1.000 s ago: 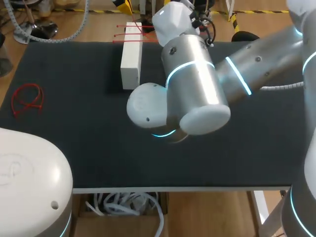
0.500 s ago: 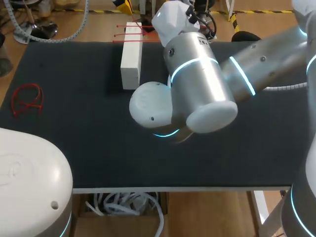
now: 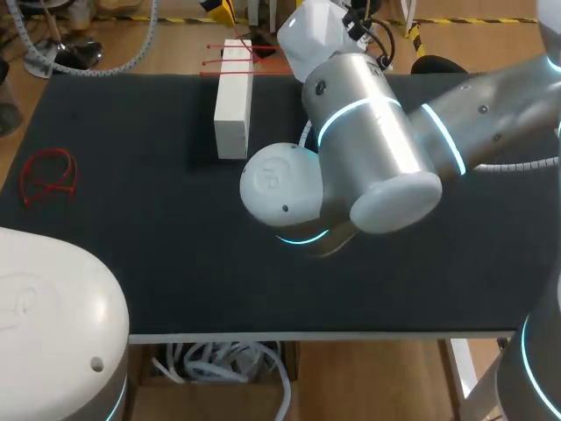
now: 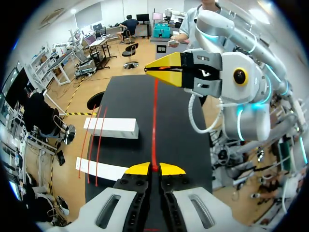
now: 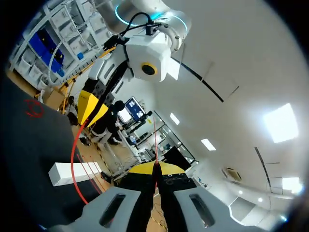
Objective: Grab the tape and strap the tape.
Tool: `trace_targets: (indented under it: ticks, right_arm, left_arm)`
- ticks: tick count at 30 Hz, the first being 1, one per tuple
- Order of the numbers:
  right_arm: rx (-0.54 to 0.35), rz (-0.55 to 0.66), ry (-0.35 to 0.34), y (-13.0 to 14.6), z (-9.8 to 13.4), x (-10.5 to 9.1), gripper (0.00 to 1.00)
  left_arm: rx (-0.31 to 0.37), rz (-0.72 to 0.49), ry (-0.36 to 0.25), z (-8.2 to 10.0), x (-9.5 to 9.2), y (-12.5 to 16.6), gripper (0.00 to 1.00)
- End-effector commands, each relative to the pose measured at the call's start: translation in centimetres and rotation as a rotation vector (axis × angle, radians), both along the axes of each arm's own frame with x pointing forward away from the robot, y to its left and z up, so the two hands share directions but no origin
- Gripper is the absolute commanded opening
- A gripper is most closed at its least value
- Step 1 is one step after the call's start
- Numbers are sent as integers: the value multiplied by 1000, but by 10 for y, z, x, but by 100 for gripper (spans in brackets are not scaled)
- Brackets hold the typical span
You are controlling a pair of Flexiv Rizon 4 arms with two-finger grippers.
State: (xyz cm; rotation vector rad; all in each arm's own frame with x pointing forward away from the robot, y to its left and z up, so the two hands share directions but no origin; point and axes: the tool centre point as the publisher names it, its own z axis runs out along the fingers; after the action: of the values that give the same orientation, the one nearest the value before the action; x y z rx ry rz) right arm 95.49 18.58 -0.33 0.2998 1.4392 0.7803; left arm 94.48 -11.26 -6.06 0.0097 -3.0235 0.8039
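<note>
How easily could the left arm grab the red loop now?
Unlikely: the left tool is shut on the tape stretched to the right tool, so it isn't free for the loop.

Two silver-and-white robot arms, yellow-tipped two-finger grippers clamped.
Right arm (image 3: pixel 377 149) enters over the bench (image 3: pixel 131 263) from its right edge, elbow above the middle, wrist toward the far edge. Left arm (image 3: pixel 53 320) sits at the near left corner. Left gripper (image 4: pixel 154 168) and right gripper (image 4: pixel 163 69) face each other, each pinching the thin red tape strand (image 4: pixel 155 121).
</note>
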Motion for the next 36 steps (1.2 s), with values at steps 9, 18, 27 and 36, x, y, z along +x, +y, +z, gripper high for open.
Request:
trace_targets:
  ticks: [9, 18, 27, 36]
  right_arm:
    - [-8, 8, 17, -2, 6, -1, 0]
    - [-131, -8, -85, 1, 28, 1, 0]
    - [-479, -132, -175, 3, 39, 7, 0]
    - [-811, -169, -287, 17, 42, -5, 0]
  left_arm:
    - [3, 0, 1, 0, 0, 0, 0]
    - [3, 0, 1, 0, 0, 0, 0]
    - [3, 0, 1, 0, 0, 0, 0]
    - [3, 0, 1, 0, 0, 0, 0]
